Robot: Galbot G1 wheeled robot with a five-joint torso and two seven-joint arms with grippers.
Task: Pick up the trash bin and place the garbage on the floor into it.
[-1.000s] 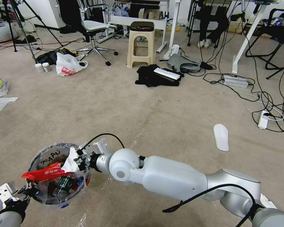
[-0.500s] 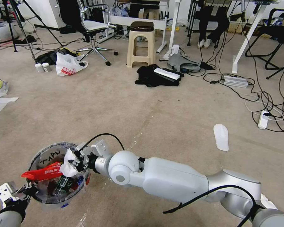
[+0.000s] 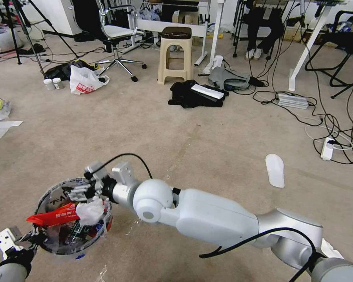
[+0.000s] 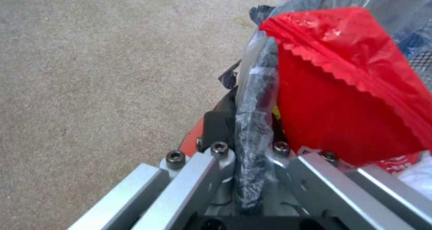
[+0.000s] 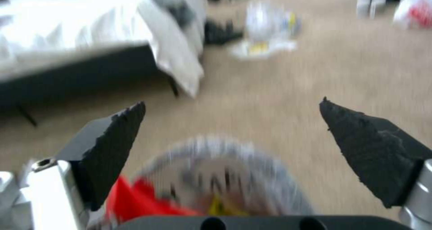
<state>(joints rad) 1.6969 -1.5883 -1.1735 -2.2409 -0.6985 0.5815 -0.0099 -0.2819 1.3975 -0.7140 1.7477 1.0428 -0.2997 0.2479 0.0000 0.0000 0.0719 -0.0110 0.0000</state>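
With the right gripper (image 3: 75, 192) spread empty above the white tissue (image 3: 91, 209) inside the trash bin (image 3: 55, 195), whose rim the left gripper (image 4: 252, 149) clamped, lifting straight up seemed wisest to avoid snagging the liner.

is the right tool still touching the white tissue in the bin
Apart. In the right wrist view the right tool is open with nothing between its fingers; the head view shows the white tissue lying in the trash bin below it.
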